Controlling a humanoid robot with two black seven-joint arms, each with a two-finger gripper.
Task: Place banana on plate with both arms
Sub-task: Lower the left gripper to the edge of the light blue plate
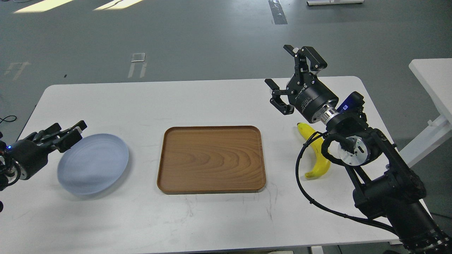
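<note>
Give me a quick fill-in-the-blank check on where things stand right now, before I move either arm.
1. The banana lies on the table, to the ____ of the wooden tray.
2. The wooden tray holds ____.
3. The left gripper is at the rim of the ____.
4. The right gripper has its fingers spread ____ and holds nothing.

Missing words: right; nothing; plate; open

Even, bright overhead lighting; sharp focus throughout. Sunlit patches on floor point(53, 5) top left. Soft faint shadows on worktop point(212, 102). No blur.
</note>
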